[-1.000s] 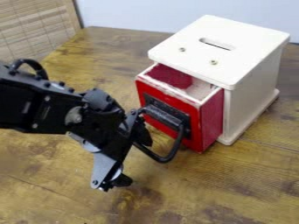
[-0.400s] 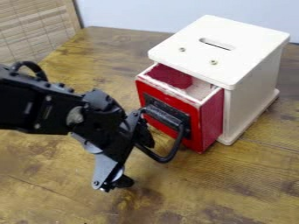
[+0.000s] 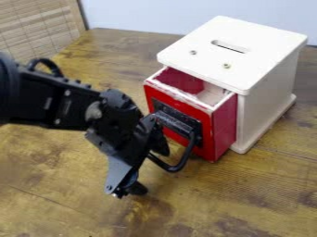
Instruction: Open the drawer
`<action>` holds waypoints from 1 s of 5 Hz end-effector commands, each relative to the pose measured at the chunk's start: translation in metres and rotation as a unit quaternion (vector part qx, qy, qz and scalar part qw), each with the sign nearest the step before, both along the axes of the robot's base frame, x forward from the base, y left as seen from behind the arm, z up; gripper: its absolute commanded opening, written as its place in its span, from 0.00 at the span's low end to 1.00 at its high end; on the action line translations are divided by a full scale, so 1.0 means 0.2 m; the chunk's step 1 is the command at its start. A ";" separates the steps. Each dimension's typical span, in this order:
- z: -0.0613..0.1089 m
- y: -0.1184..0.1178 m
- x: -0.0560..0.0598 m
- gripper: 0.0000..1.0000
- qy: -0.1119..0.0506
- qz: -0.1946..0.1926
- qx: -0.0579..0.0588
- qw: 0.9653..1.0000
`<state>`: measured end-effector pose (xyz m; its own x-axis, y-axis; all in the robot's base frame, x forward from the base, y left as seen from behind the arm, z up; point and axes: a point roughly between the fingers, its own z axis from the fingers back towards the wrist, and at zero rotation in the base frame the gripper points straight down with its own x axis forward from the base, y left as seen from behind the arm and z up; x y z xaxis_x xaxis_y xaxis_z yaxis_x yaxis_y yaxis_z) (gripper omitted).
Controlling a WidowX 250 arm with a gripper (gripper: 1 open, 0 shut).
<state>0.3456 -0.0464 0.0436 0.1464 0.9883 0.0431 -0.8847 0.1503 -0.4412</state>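
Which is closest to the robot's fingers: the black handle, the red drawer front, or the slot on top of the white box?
1. Black handle, just right of the gripper.
2. Red drawer front, behind the handle.
3. Slot, up on the white box, farthest.

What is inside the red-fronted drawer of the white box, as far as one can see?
The red-fronted drawer is partly pulled out; only red inner walls, pale wood and shadow show. Its bottom and back remain hidden under the white box casing.
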 end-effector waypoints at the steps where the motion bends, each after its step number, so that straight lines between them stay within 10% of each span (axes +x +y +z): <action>1: 0.07 -0.06 0.05 1.00 -0.017 0.009 0.002 1.000; 2: 0.08 -0.07 -0.02 0.00 -0.008 -0.014 0.005 1.000; 3: 0.10 -0.06 -0.08 1.00 -0.001 -0.035 0.012 0.999; 5: 0.10 -0.06 -0.04 1.00 0.003 -0.017 0.015 1.000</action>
